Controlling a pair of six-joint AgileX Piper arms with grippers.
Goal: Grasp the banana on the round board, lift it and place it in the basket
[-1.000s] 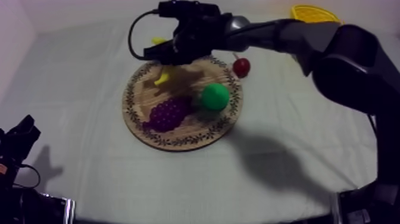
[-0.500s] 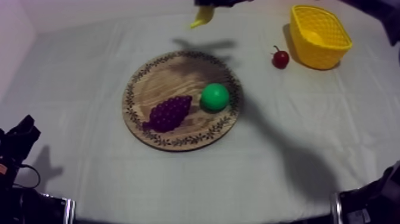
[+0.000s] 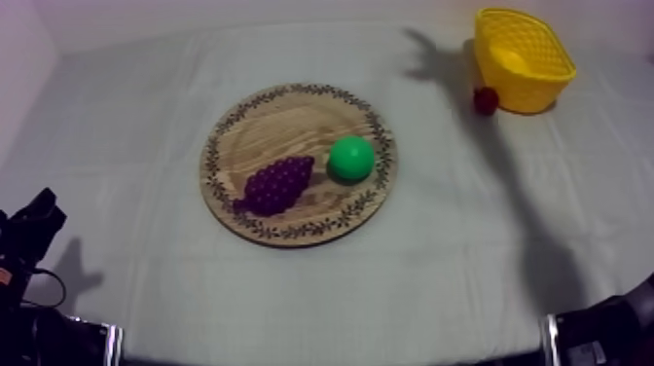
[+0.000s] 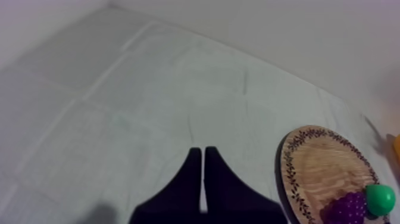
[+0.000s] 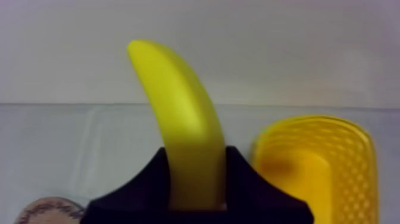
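The yellow banana stands upright between the black fingers of my right gripper, which is shut on it in the air. Just beyond it lies the yellow basket. From above, the basket sits at the table's far right. The wooden board lies mid-table and carries purple grapes and a round green object. My left gripper hangs shut over bare cloth, left of the board; it rests low at the left.
A small red fruit lies on the cloth against the basket's left side. An arm's shadow crosses the cloth at the right, up to the basket. The board's patterned rim shows left of the right gripper.
My right arm has lifted the banana off the board and carried it up and right, out of the top view. The small red fruit has moved right, from the board's edge to the basket.
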